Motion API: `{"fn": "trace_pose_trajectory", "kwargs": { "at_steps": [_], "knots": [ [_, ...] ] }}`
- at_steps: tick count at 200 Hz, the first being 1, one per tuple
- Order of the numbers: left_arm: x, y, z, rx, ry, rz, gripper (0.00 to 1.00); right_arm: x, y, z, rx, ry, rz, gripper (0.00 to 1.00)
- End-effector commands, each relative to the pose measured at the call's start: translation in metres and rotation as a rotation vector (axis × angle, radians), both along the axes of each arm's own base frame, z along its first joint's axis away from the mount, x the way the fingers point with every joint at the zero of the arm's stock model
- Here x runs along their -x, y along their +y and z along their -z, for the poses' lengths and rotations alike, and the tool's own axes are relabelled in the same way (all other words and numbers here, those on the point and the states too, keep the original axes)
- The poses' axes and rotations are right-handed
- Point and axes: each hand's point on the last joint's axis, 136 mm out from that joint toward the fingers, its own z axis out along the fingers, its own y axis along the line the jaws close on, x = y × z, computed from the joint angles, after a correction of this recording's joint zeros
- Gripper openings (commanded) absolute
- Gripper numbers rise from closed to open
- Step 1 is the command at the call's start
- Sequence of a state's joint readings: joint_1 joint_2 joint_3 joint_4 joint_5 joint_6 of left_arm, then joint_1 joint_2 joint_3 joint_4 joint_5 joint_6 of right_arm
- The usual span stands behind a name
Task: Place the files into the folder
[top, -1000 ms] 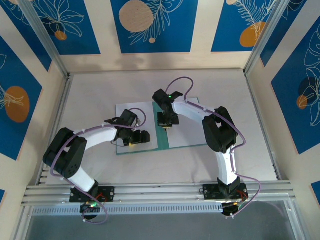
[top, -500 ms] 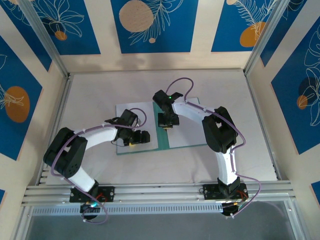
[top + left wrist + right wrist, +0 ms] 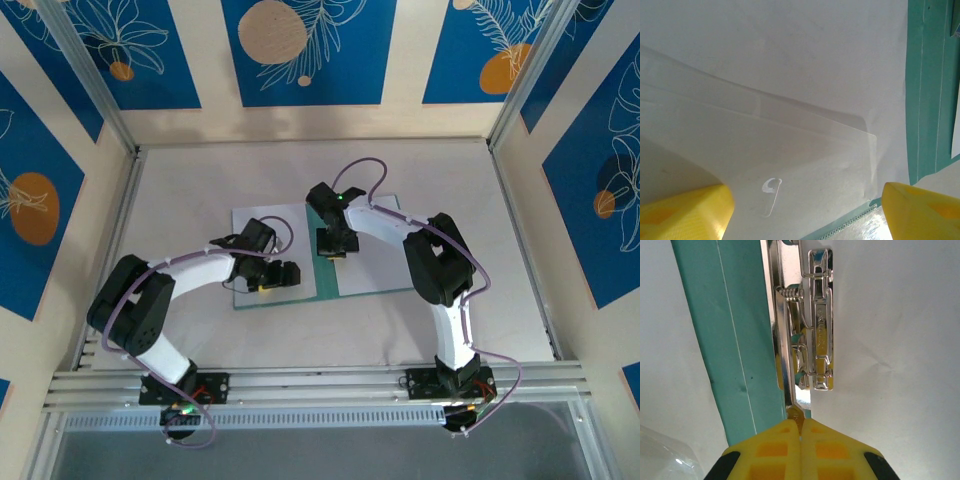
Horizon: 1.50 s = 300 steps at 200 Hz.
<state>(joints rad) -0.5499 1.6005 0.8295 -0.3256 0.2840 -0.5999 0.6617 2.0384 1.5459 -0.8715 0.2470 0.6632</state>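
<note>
Table [image 3: 200,180] bears folder [image 3: 352,276]; right wrist reveals clip [image 3: 817,325].

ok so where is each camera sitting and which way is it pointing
top external: fixed above and behind the arms, looking down on the table; both arms show, bases at the bottom edge.
left wrist: on the left arm, looking down on a white sheet; the left gripper shows yellow fingertips wide apart.
right wrist: on the right arm, looking down on the metal clip; the right gripper is shut.
shared: all three catch the green folder.
</note>
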Motion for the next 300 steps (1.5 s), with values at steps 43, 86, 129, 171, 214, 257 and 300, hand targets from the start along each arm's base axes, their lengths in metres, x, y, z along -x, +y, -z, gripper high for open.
{"fn": "trace_pose_trajectory", "kwargs": {
  "at_steps": [43,86,129,171,214,257,300],
  "knots": [
    [0.031,0.023,0.031,-0.107,0.144,0.0,0.81,0.013,-0.036,0.028,0.149,0.063,0.019,0.03],
    [0.032,0.024,0.033,-0.108,0.146,0.0,0.81,0.017,-0.037,0.035,0.154,0.079,0.021,0.03],
    [0.032,0.024,0.034,-0.109,0.149,-0.002,0.81,0.017,-0.036,0.038,0.154,0.087,0.02,0.03],
    [0.033,0.024,0.035,-0.11,0.151,-0.001,0.81,0.018,-0.036,0.043,0.158,0.098,0.019,0.02],
    [0.034,0.025,0.037,-0.112,0.153,-0.002,0.81,0.019,-0.036,0.049,0.163,0.113,0.017,0.02],
    [0.035,0.025,0.038,-0.112,0.155,-0.001,0.81,0.02,-0.039,0.052,0.184,0.123,0.013,0.02],
    [0.035,0.025,0.038,-0.111,0.154,0.0,0.81,0.021,-0.035,0.055,0.172,0.133,0.01,0.02]
  ]
}}
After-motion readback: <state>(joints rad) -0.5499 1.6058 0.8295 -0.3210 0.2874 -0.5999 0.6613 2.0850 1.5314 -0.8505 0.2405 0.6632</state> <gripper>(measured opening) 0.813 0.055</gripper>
